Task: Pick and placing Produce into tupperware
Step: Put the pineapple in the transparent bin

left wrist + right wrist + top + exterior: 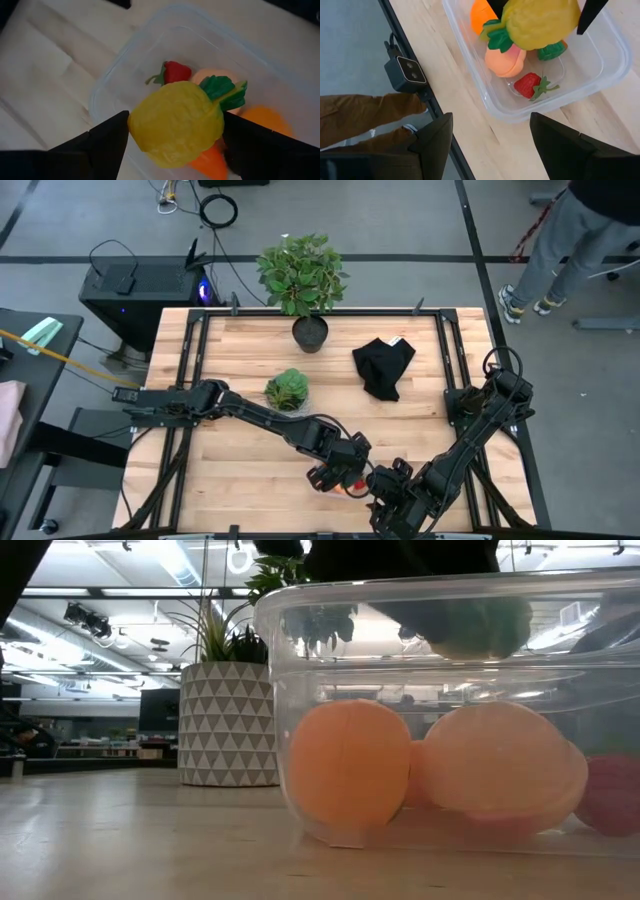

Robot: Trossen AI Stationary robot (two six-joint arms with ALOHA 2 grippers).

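My left gripper [176,131] is over the clear tupperware [107,82], shut on a yellow produce piece [175,120]. The same piece [540,20] shows in the right wrist view, above the tupperware [495,112]. Inside lie a red strawberry [527,85], a peach-coloured piece [505,60], an orange ball [265,120] and a carrot [210,162] with a green top [220,90]. In the low view the ball [348,775] and the peach piece [500,765] rest on the tupperware's floor. My right gripper [490,140] is open beside the tupperware, by the table's near edge, touching nothing. My left gripper pinches the yellow piece between its two fingers, one finger [107,137] on each of two opposite sides [137,125]. The fingers come from above, pointing down. The piece is lifted clear of the table, over the tupperware's opening and the produce inside.
Farther back on the table stand a succulent in a white pot [287,391], a tall plant in a black pot [303,280] and a black cloth [383,367]. A small camera [405,72] sits at the near edge. A person [560,250] stands beyond the far right corner.
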